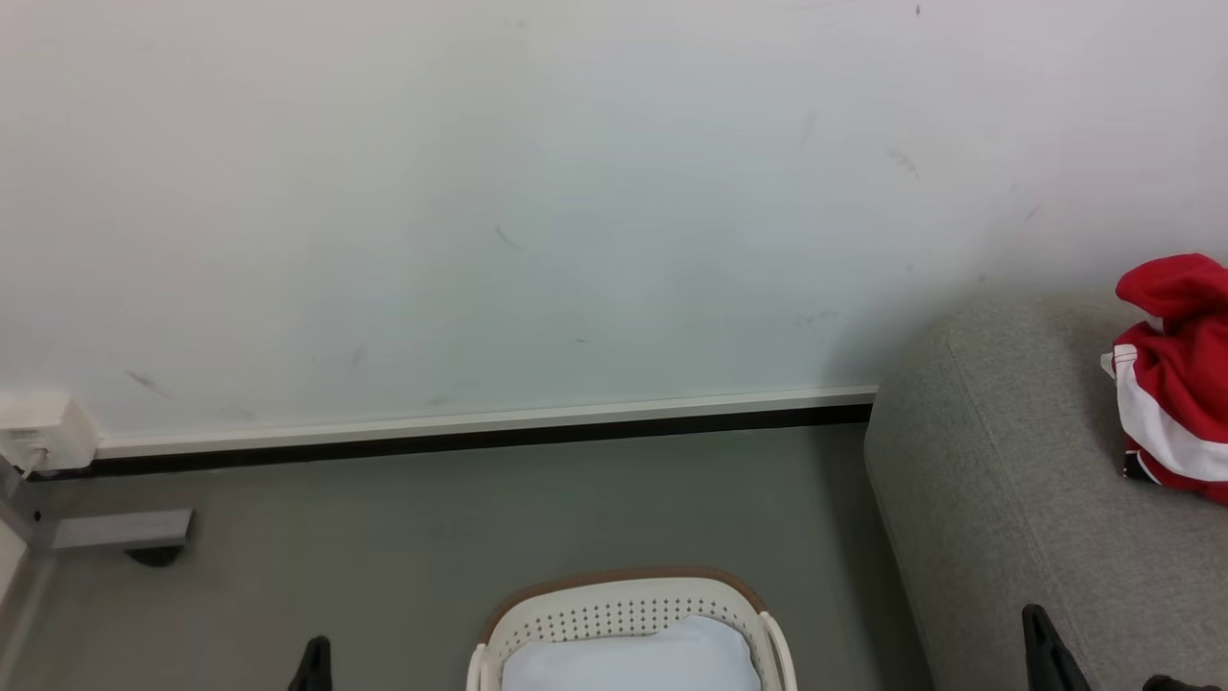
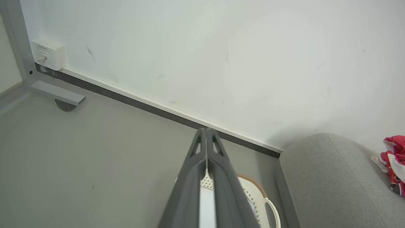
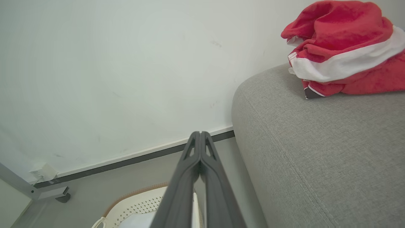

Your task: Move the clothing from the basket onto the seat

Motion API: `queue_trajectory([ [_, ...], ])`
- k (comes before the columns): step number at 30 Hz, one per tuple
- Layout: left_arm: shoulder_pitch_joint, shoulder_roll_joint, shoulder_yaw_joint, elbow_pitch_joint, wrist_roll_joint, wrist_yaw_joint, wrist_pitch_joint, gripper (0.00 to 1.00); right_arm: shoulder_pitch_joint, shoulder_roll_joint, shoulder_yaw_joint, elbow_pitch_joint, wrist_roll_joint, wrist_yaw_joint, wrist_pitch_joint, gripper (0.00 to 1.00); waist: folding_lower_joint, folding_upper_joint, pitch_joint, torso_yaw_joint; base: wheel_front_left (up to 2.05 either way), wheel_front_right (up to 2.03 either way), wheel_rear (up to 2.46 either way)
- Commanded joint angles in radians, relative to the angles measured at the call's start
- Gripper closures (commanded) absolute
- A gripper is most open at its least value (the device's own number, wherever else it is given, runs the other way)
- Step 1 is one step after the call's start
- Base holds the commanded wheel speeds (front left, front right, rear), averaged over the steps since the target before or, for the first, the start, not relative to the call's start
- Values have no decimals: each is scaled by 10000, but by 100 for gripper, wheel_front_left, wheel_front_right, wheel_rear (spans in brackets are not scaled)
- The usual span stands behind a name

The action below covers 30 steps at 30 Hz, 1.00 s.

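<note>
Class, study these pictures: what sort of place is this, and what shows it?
Probably a home-style living room, perhaps a mock-up: a grey fabric sofa stands against a white wall, a perforated laundry basket sits on the floor, and red-and-white clothing lies on the sofa.

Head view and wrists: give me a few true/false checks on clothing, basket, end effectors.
1. The soft red-and-white clothing lies on the grey fabric sofa. True.
2. The oval cream perforated plastic basket stands on the sofa. False: it stands on the grey floor beside it.
3. The left end effector is shut and empty. True.
4. The right end effector grips the clothing. False: it is shut on nothing, away from the clothing.
</note>
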Motion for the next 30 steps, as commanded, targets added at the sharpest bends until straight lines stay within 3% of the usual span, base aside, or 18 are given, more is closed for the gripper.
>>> queue_trajectory([
  [1,-284,63,71,-196,-357,-55,75,100,-338,-89,-79,-178,370,-3,74,100,0,0,4,7,0,0,0],
  [30,-875,34,344,-377,-4803,-172,1226,100,-834,-140,-489,-345,4945,-9,1223,100,0,0,143,241,0,0,0],
])
